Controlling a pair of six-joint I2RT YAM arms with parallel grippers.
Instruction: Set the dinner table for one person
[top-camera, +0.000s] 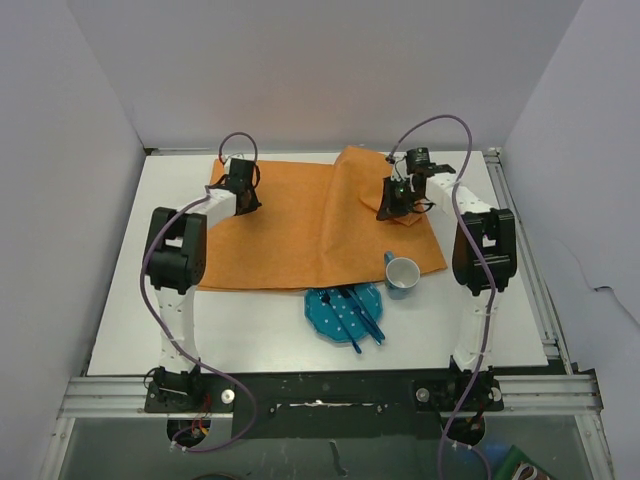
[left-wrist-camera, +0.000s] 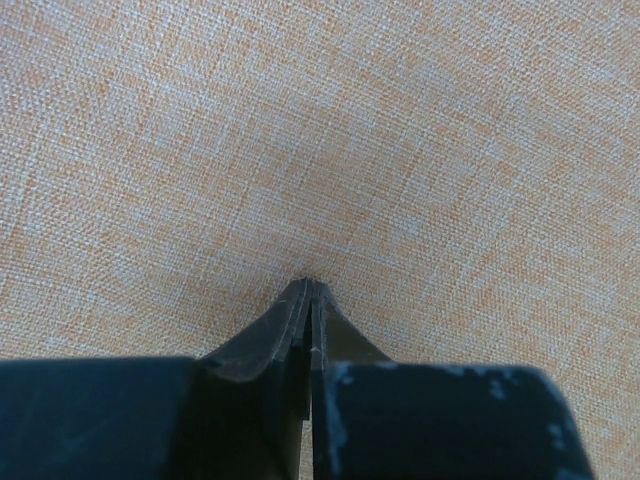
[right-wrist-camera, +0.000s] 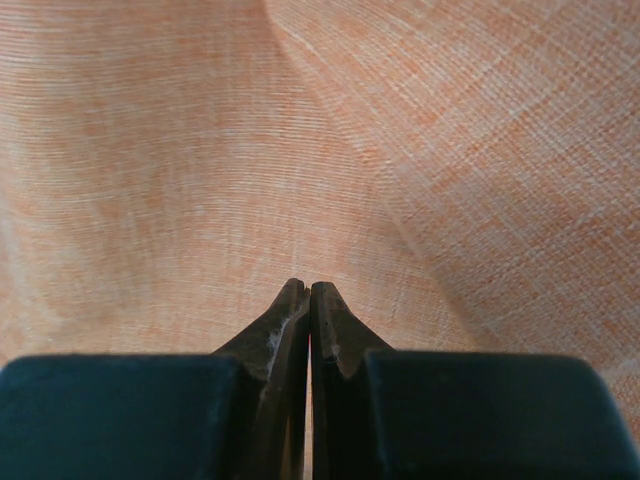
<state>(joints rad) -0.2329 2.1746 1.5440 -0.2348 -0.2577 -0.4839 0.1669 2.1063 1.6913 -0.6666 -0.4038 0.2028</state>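
The white dinner table (top-camera: 125, 310) carries an orange cloth (top-camera: 300, 225) across its far half. My left gripper (top-camera: 241, 192) sits at the cloth's far left corner; in the left wrist view it (left-wrist-camera: 310, 285) is shut, with the cloth (left-wrist-camera: 320, 130) flat at its tips. My right gripper (top-camera: 396, 203) is over the cloth's far right part, where a corner is folded back and raised. In the right wrist view it (right-wrist-camera: 308, 287) is shut, with a thin sliver of orange cloth (right-wrist-camera: 200, 150) between its jaws.
A blue plate (top-camera: 330, 322) with blue cutlery (top-camera: 362, 315) across it lies on the table near the front edge of the cloth. A white and blue cup (top-camera: 402, 272) lies beside it, at the cloth's near right corner. White walls enclose the table.
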